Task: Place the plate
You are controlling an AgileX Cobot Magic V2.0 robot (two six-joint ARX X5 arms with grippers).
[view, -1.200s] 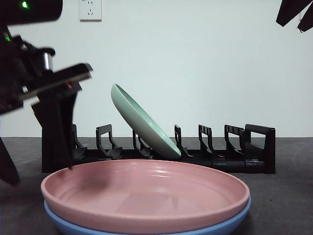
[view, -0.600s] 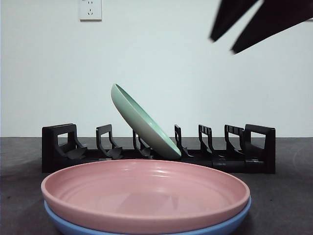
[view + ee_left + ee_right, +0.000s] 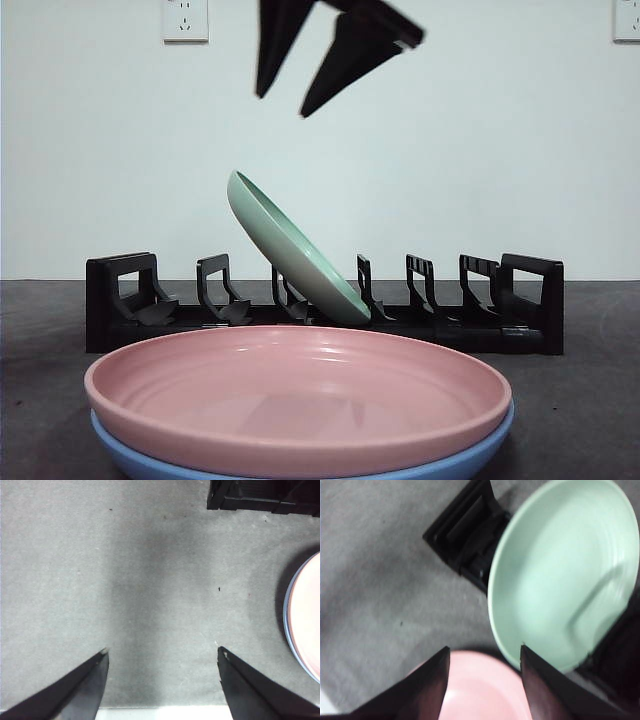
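Note:
A pale green plate [image 3: 290,255] leans tilted in a black slotted rack [image 3: 520,300]. Close to the camera, a pink plate [image 3: 300,390] lies stacked on a blue plate [image 3: 480,445]. My right gripper [image 3: 283,105] hangs open and empty high above the green plate. The right wrist view looks down on the green plate [image 3: 565,575], the rack [image 3: 465,540] and the pink plate [image 3: 480,690] between the open right gripper [image 3: 484,649]. My left gripper [image 3: 162,651] is open over bare grey table, with the pink plate [image 3: 310,620] and a rack corner [image 3: 260,495] off to one side.
The rack has several free slots on both sides of the green plate. A wall outlet [image 3: 185,18] sits on the white wall behind. Grey tabletop [image 3: 150,570] spreads under the left gripper.
The left arm has withdrawn from the front view's left side. The right gripper has come in from the top right and moved left to above the green plate.

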